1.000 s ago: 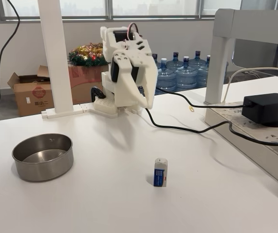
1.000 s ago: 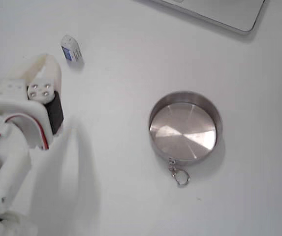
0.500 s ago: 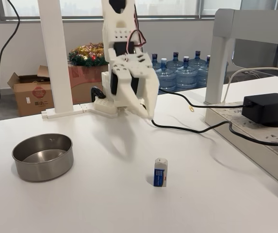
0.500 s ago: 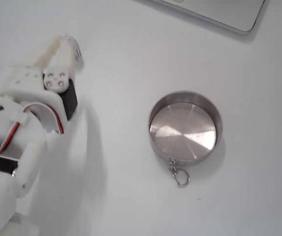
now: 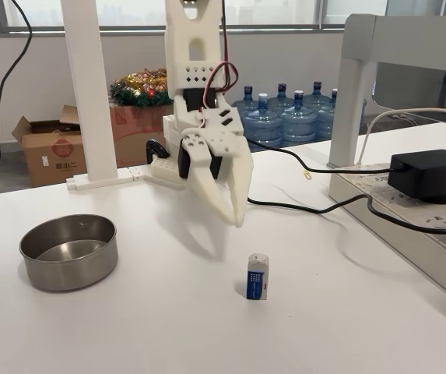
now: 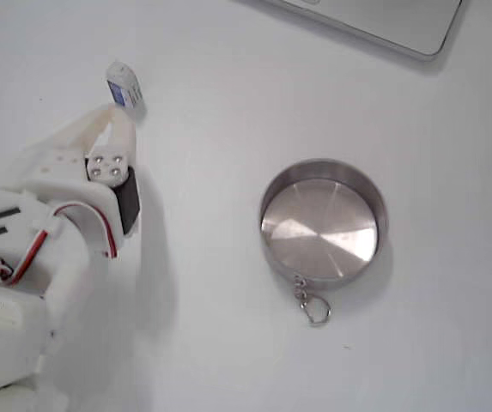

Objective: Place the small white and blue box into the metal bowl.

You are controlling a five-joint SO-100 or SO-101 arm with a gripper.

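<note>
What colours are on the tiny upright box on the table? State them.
The small rectangular box has a white top and a blue lower face with print, clearest in the table-level fixed view.

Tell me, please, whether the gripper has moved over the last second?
Yes. In a fixed view the gripper has come forward from the arm's base and down toward the small box, which stands where it was.

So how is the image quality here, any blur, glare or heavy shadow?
In a fixed view from the side, sharp and evenly daylit, the small white and blue box crisp. In a fixed view from above, soft and washed out, glare inside the metal bowl, the tool shadowing the table.
</note>
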